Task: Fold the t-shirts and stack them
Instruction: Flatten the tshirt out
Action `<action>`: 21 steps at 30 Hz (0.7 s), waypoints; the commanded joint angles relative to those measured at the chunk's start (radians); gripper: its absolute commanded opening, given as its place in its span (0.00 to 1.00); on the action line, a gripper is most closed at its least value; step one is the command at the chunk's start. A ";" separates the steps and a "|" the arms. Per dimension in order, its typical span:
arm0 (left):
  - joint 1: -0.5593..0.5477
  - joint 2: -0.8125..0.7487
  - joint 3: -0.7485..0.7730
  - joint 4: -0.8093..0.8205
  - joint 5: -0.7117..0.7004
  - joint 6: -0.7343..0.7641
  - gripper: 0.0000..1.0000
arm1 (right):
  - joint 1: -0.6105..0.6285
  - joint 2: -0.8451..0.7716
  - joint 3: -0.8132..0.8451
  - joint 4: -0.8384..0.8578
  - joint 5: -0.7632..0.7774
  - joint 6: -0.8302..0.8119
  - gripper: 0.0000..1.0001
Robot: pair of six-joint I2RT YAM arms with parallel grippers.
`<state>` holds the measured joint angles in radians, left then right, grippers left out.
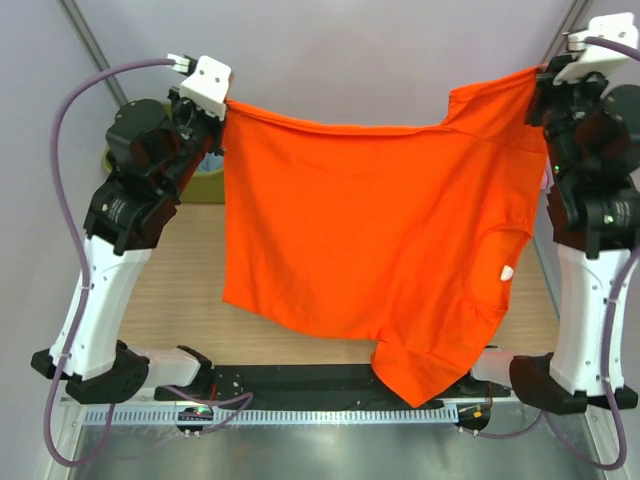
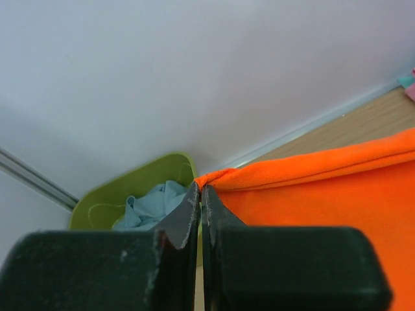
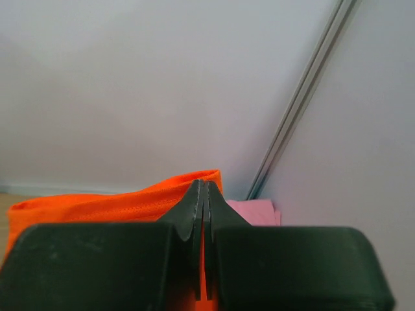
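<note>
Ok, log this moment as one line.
left hand: shut on orange t-shirt | right hand: shut on orange t-shirt | state: hanging spread, unfolded

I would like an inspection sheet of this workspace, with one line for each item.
Surface: wooden table, mostly hidden by the shirt.
Job's things: orange shirt held up, spread between both arms, one sleeve hanging low; pink cloth in the right wrist view; blue cloth in the green tub.
Clutter: the tub, at the far left.
Grippers: left gripper and right gripper are each shut on an upper corner of the shirt.
Cables: purple cables loop beside both arms.
Surroundings: pale wall, metal rail.
</note>
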<state>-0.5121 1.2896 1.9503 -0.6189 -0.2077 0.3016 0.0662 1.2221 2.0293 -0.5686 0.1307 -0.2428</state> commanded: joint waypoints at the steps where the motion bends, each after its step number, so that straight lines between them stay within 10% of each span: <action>1: 0.004 -0.022 0.010 0.054 -0.032 0.018 0.00 | 0.001 -0.024 0.005 0.098 0.009 -0.015 0.01; 21: 0.018 -0.211 0.076 -0.116 0.008 -0.009 0.00 | 0.001 -0.223 0.270 -0.263 0.093 -0.030 0.01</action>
<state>-0.5102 1.0805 1.9842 -0.7113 -0.1783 0.2909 0.0666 0.9668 2.2650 -0.7811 0.1410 -0.2459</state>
